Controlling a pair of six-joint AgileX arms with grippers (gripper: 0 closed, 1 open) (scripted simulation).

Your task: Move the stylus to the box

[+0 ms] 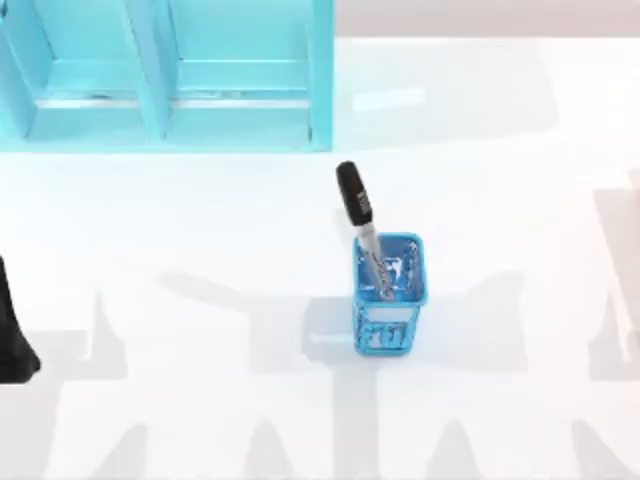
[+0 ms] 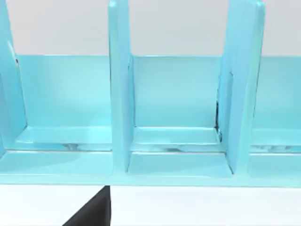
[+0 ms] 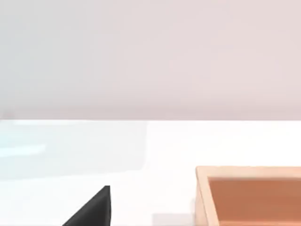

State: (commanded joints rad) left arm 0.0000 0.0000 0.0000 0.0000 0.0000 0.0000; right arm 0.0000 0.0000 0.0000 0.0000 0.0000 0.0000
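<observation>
The stylus [image 1: 361,225] stands tilted in the blue cup [image 1: 388,295] mid-bench [image 1: 200,250], cap up. A blue rack [image 1: 165,75] sits at the far left; the left wrist view shows its bays [image 2: 176,117] close. The right wrist view shows an orange box [image 3: 249,195]. The left arm [image 1: 12,330] is parked at the left edge; whether either gripper is open, I cannot tell.

Black-capped silver stylus [image 1: 361,225]; blue patterned cup [image 1: 388,295]; turquoise shelf [image 1: 170,75]; orange box [image 3: 249,195]
</observation>
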